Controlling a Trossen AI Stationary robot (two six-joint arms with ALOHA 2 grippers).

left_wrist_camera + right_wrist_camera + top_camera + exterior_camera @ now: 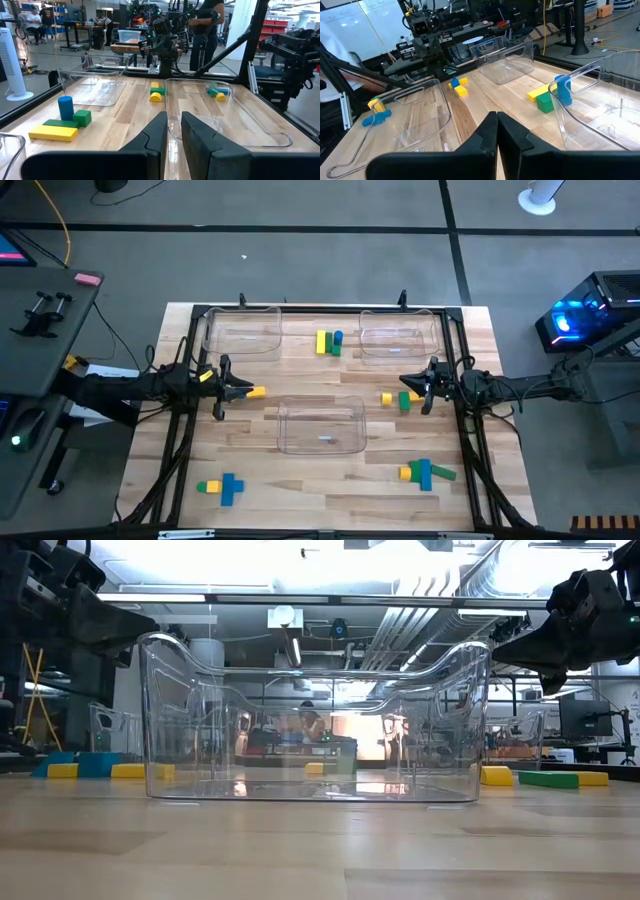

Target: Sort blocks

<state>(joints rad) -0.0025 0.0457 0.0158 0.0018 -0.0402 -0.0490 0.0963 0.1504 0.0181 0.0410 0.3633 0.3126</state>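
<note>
1. Hovering at the 9 o'clock side of the wooden desk (300, 375) in the high view, the left hand (241, 390) points toward 3 o'clock. Its fingers (152, 137) are drawn close with only a thin slit between them, and nothing is pinched there.
2. A group of yellow and blue blocks lies below that hand. The hand does not touch them.
3. The right hand (410, 387) hangs at the 3 o'clock side, pointing toward 9 o'clock. In its wrist view the fingers (487, 132) are pressed together and hold nothing.
4. A small yellow piece (387, 397) and a green cube (404, 401) sit on the desk just beside the right hand, on its 7 o'clock side.
5. At 12 o'clock, between the two far clear trays (240, 337), stands the far group (328, 343): a yellow bar, a blue cylinder and green blocks, touching one another.
6. The middle tray (320, 427) sits just toward 6 o'clock from the desk's centre, with no blocks in it.
7. At 7 o'clock lies a yellow-and-blue cluster (222, 488).
8. At 5 o'clock lies a yellow, blue and green cluster (426, 472).
</note>
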